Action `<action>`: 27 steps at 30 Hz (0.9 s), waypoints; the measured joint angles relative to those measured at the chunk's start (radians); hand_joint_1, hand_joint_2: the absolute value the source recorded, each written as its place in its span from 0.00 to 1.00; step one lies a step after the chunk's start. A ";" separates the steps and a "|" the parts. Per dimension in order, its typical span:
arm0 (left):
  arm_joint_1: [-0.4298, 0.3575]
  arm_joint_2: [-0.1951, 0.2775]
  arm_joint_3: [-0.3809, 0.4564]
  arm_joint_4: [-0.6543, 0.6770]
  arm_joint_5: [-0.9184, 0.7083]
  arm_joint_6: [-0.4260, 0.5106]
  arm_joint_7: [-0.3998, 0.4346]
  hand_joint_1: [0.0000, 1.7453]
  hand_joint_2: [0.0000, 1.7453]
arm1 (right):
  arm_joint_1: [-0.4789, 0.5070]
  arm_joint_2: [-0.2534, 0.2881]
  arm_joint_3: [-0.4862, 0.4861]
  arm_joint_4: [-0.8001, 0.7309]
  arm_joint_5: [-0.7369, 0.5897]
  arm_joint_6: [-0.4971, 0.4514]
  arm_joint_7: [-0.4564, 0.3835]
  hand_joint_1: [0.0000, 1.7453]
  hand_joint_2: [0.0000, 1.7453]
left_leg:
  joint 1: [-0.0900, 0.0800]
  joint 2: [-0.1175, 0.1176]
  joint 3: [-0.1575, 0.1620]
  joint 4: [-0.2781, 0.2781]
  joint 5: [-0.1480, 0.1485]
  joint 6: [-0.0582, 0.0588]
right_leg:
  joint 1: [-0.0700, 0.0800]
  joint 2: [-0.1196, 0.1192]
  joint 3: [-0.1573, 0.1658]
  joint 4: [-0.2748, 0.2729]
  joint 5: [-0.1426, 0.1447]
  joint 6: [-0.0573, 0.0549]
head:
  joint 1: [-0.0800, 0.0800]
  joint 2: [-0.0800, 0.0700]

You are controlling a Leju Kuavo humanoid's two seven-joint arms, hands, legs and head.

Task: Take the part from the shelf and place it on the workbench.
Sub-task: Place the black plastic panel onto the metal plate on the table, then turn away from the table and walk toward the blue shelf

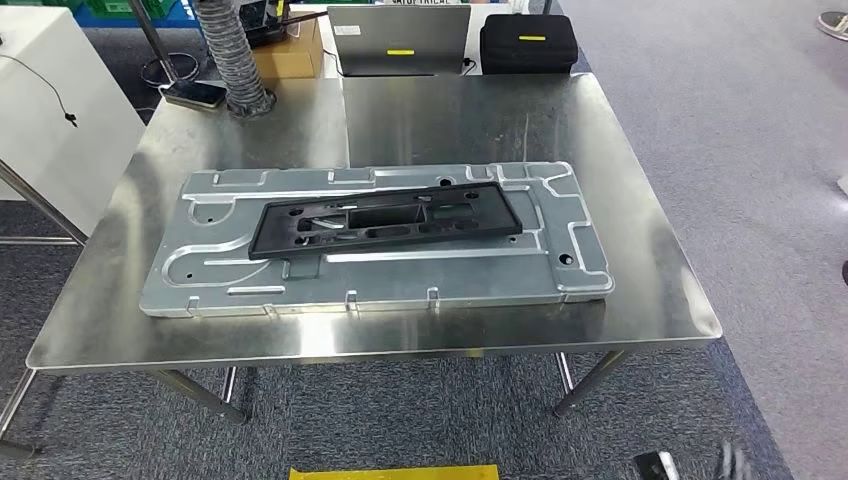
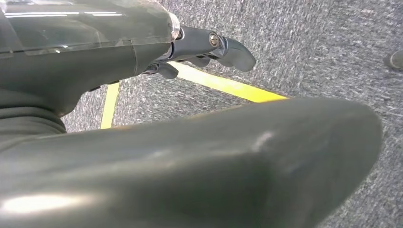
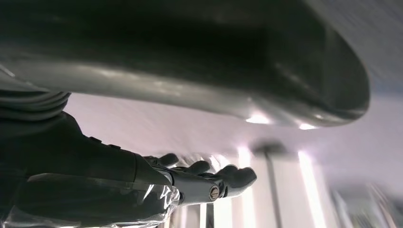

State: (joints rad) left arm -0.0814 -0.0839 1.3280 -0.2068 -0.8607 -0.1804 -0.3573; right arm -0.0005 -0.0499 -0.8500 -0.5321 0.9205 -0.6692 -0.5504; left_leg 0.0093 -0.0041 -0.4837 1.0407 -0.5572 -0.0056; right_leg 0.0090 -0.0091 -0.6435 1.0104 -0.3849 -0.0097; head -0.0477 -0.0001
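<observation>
From the head view there is one steel worktop (image 1: 640,260), and on it one large silver stamped metal panel (image 1: 400,275) with one black plastic part (image 1: 385,217) lying flat on top of it. The part is a long, narrow frame; its long axis runs across the worktop from left to right, with the right end tipped slightly toward the far edge. It rests wholly inside the panel's outline, a little toward the panel's far side. At the far edge of the worktop stand one grey laptop (image 1: 400,38), one black case (image 1: 528,42), one cardboard box (image 1: 290,50), one ribbed grey hose (image 1: 235,55) and one phone (image 1: 194,94). A strip of yellow tape (image 1: 395,472) marks the carpet at the near edge.

The left wrist view adds the left hand (image 2: 209,47) hanging over grey carpet (image 2: 323,42) crossed by two yellow floor lines (image 2: 223,84); its fingers are loosely extended with nothing in them.

The right wrist view looks outward at a pale, blurred background, with the right hand (image 3: 204,178) in front of it, fingers apart and lightly curled, holding nothing
</observation>
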 joint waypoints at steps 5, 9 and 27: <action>-0.004 -0.009 -0.005 0.000 -0.006 0.003 0.001 0.00 0.00 | -0.012 -0.005 -0.001 0.156 0.092 0.036 0.151 0.00 0.00 | -0.009 0.004 0.009 -0.049 0.045 0.033 | -0.007 0.006 -0.013 0.003 0.019 0.029 | 0.000 0.000; -0.002 -0.013 -0.013 0.000 -0.021 0.008 0.006 0.00 0.00 | -0.019 -0.002 -0.001 0.228 0.138 0.085 0.261 0.00 0.00 | -0.007 0.012 -0.049 -0.053 0.097 0.049 | -0.016 0.010 -0.065 0.200 -0.174 0.048 | 0.000 0.000; 0.007 -0.005 -0.022 0.000 -0.040 0.028 0.041 0.00 0.00 | -0.040 0.071 0.023 0.315 0.227 0.300 0.564 0.00 0.00 | 0.001 0.012 -0.194 0.108 0.060 -0.013 | -0.010 -0.003 0.162 -0.052 -0.103 -0.007 | 0.000 0.000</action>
State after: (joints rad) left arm -0.0741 -0.0890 1.3057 -0.2068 -0.9009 -0.1522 -0.3161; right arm -0.0409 0.0210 -0.8268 -0.2172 1.1476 -0.3691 0.0139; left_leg 0.0107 0.0078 -0.6780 1.1489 -0.4975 -0.0189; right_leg -0.0006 -0.0121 -0.4814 0.9587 -0.4876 -0.0170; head -0.0477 -0.0002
